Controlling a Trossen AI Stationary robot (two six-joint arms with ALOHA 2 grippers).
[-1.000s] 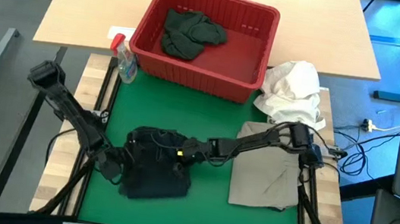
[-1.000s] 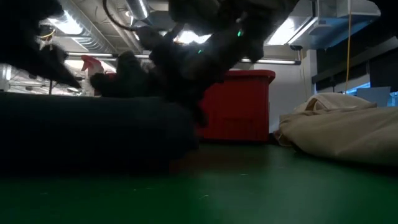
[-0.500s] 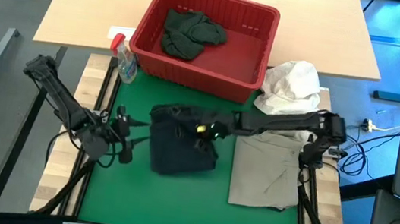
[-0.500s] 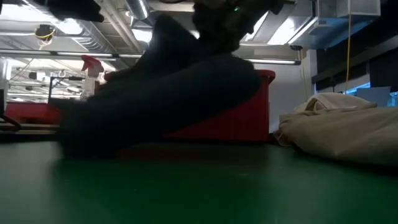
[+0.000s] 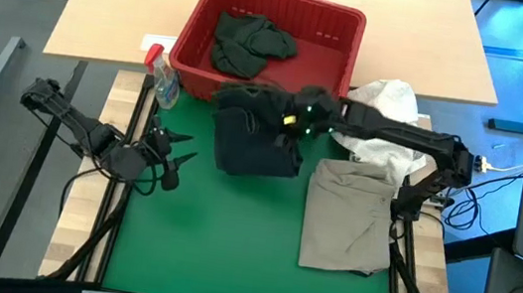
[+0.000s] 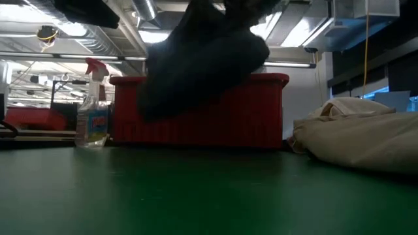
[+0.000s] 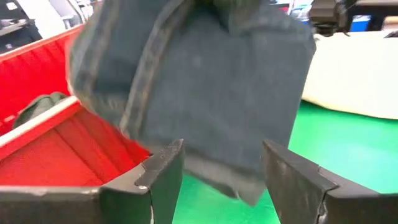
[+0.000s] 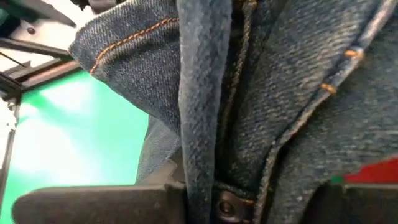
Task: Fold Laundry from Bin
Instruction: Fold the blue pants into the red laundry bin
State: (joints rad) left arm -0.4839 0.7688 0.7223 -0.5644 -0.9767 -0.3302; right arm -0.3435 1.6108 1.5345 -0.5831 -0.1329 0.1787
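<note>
So on my end the left gripper was held well above the green mat on the left side, fingers spread apart with nothing between them. Its wrist camera looked right past those fingers at the dark denim garment hanging a bit farther off, not touching them.

That garment was in the right gripper, pinched shut on the bunched fabric up near the front wall of the red bin. The right wrist view showed a denim seam and stitching jammed right in its jaws, which the overhead shot couldn't tell me. From table height the denim hung clear of the mat in front of the bin, something the top-down view didn't make obvious.

Compared with half a second earlier, the garment had moved farther back and a bit to the right, off the middle of the mat toward the bin, and the left arm had pulled back left.

The khaki garment lay flat on the right of the mat, with the white cloth bundle beyond it. Farther still, another dark garment sat crumpled inside the bin, and the spray bottle stood just left of it.
</note>
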